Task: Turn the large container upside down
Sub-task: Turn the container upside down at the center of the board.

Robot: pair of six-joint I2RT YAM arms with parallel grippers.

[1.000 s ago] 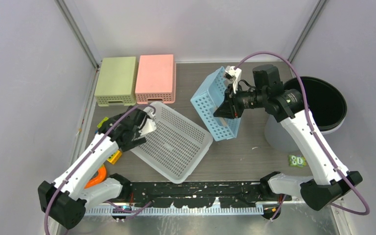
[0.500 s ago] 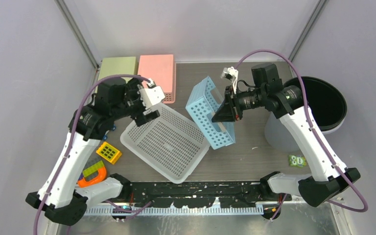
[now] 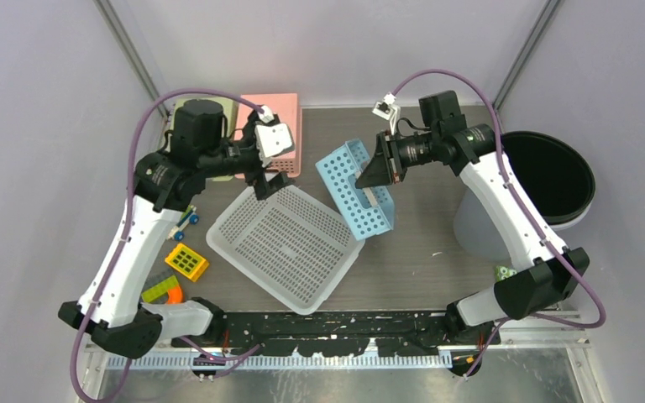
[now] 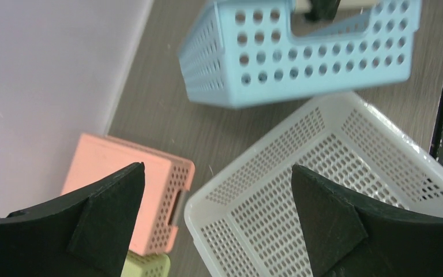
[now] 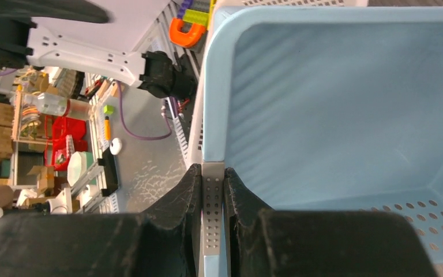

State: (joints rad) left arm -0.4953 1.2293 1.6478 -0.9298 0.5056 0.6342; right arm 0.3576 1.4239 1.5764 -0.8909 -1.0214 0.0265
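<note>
Front rail: the arm bases sit at the near edge. The white basket's near corner reaches right up to the rail.
Near-left toys: a yellow block (image 3: 186, 262) and a green-and-orange piece (image 3: 161, 291) lie just outside the white basket's left edge, apart from it.
Near-right: a small green toy (image 3: 504, 273) lies by the foot of the bin.
White basket (image 3: 243, 239): we take this as the large container. It lies flat at mid-table, turned on the diagonal, open side up.
Left gripper (image 4: 217, 168): released, fingers spread wide and holding nothing. It hangs above the white basket's far-left corner.
Blue basket (image 3: 354, 197): it is held tilted just beyond the white basket's far-right edge. We cannot tell whether the two rims touch, or whether its low end rests on the table.
Right gripper (image 5: 212, 173): clenched on the blue basket's wall, one finger inside and one outside.
Open room: a wide bare strip lies between the blue basket and the bin.
Bin (image 3: 479, 231): grey wall, black mouth, at the right edge.
Far-left corner: a pink container (image 3: 264, 113) and a green one (image 4: 144, 265) sit side by side, the green mostly hidden under the left arm.
</note>
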